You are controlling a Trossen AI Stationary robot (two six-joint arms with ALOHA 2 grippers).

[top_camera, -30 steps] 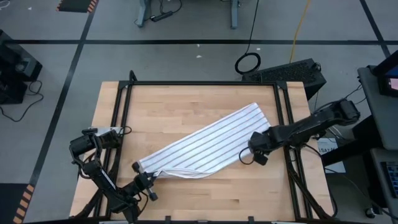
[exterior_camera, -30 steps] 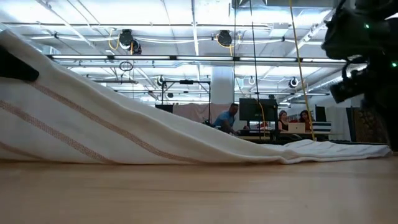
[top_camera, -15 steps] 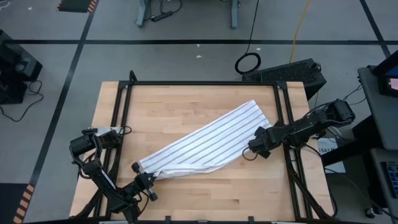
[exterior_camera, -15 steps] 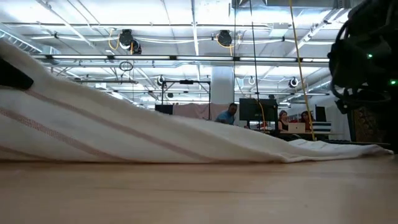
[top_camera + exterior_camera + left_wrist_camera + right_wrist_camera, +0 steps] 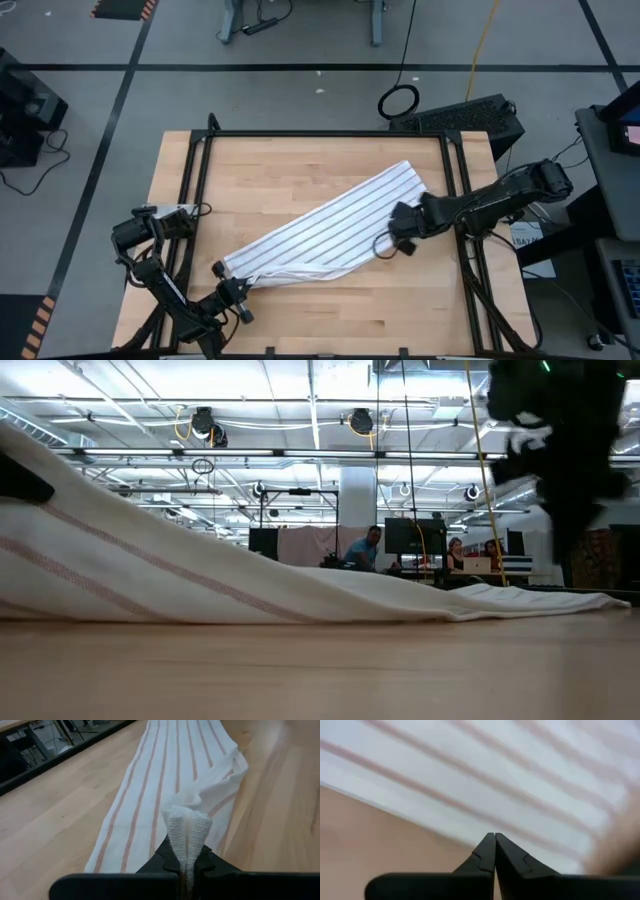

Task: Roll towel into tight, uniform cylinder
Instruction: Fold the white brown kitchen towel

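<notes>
In the low view the right arm is only a dark blur at the upper right, and the right wrist view shows just blurred stripes past the right gripper (image 5: 494, 851), whose jaws are pressed together on nothing, over the towel's right part. The towel (image 5: 330, 233), white with thin dark stripes, lies unrolled and slantwise across the bench (image 5: 300, 310), from near the front-left corner toward the back right. The left gripper (image 5: 186, 862) pinches its bunched front-left end.
</notes>
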